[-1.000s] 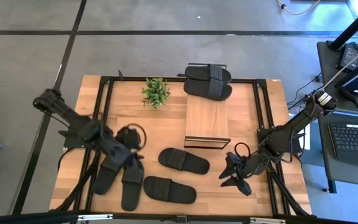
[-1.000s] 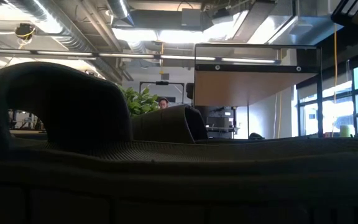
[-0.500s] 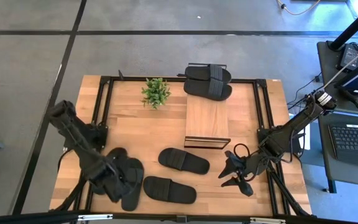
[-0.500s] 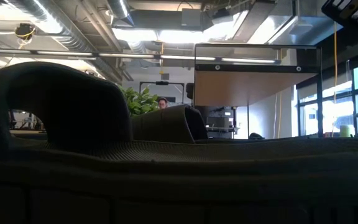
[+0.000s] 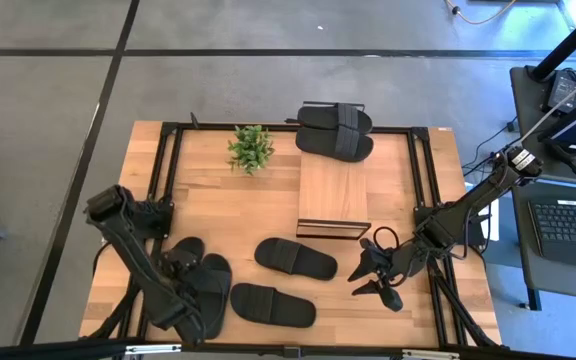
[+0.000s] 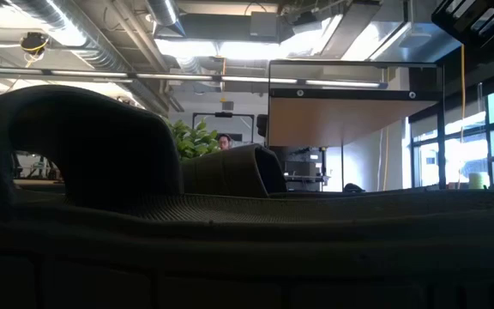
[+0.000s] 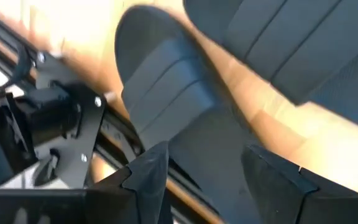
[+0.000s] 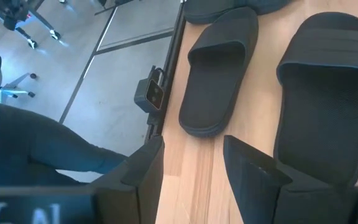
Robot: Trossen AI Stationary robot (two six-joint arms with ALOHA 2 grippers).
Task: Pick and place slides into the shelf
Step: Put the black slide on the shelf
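From above I count six slides (image 5: 296,259): two on the shelf's (image 5: 333,190) far end, four on the worktop (image 5: 228,200). The left tool (image 5: 190,316) hovers over the near-left pair, likely lining up a pick. The left wrist view shows its fingers spread, empty. The right wrist view shows the right tool (image 8: 188,163) parted, holding nothing, waiting

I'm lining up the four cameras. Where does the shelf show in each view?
High view: the shelf stands just right of centre, its wood top facing the camera.
Low view: upper right of centre, beyond a slide that fills the foreground.
Left wrist view: not in it.
Right wrist view: not in it.
Shared landmark: the plant, just left of the shelf in the high and low views.
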